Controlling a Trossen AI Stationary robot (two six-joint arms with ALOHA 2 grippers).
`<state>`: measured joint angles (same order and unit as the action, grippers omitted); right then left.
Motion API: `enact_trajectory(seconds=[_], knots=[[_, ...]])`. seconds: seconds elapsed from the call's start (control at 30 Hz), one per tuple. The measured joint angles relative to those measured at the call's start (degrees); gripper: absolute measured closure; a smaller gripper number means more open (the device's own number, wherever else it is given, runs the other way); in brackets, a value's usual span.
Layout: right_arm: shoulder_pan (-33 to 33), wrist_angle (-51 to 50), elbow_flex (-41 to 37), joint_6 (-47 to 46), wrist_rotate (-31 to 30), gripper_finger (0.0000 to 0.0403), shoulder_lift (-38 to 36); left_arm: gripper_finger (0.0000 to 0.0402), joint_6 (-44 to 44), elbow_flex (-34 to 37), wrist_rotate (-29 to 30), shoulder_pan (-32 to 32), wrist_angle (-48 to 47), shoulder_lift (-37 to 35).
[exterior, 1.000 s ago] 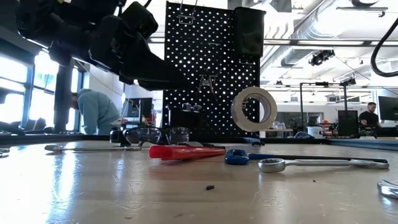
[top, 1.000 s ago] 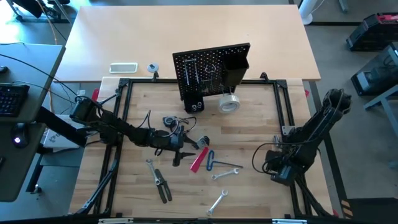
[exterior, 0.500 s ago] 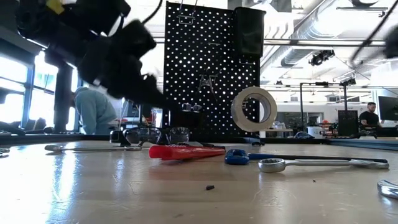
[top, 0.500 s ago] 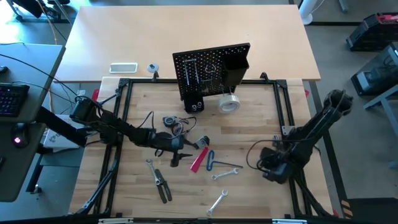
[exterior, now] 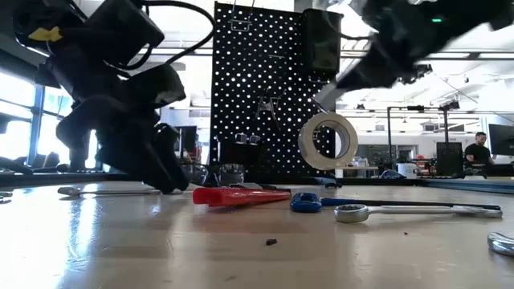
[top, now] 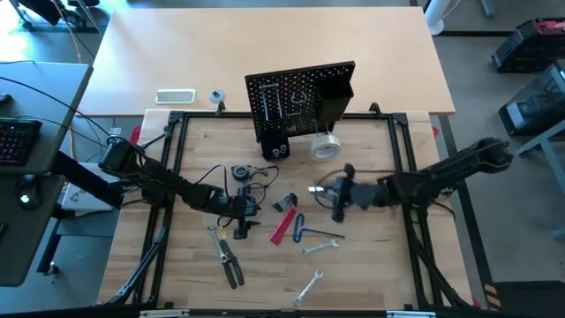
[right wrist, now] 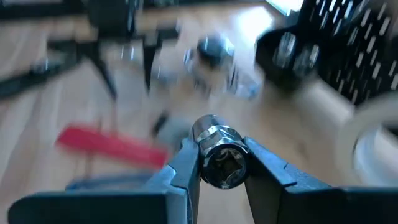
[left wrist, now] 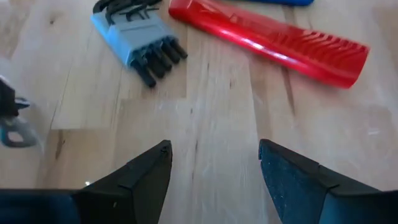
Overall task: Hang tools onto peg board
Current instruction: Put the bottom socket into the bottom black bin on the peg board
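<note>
The black peg board stands upright at the table's far middle, with a pale tape roll hung on its lower right. On the wood lie the red-handled cutter, a blue-handled tool, hex keys, silver wrenches and black-handled pliers. My left gripper is open, tipped down over bare wood just short of the hex keys and the red handle. My right gripper hangs above the table's middle, shut on a small silver socket. My right gripper pinches the silver socket by its round sides between its two fingers. The socket's open end faces back toward the wrist. The fingers reach in from the table's right, slanting a little down, and the socket is lifted clear of the table.
The black table frame runs around the wooden top. A black bin sits on the board's right part. A white flat device lies on the far desk. People show in the room beyond in the low view.
My right gripper has swung from the table's near right toward the middle and the peg board, rising and levelling out, with the socket still between its fingers. My left gripper has tipped downward and sunk toward the wood next to the red cutter.
</note>
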<state>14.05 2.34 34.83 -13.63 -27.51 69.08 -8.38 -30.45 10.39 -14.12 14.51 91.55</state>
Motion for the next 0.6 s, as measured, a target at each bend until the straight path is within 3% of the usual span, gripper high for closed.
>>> enact_trajectory(seconds=[0.17,0.6], knots=[[-8.09,12.05,0.36,8.39,6.92,0.0318,2.51,0.017,-1.51,2.33,1.86,-0.93,0.92,-0.16],[-15.59,11.06,17.74,20.25,9.05,0.0318,18.51,0.017,-5.05,10.57,3.61,-2.17,4.7,-6.87]])
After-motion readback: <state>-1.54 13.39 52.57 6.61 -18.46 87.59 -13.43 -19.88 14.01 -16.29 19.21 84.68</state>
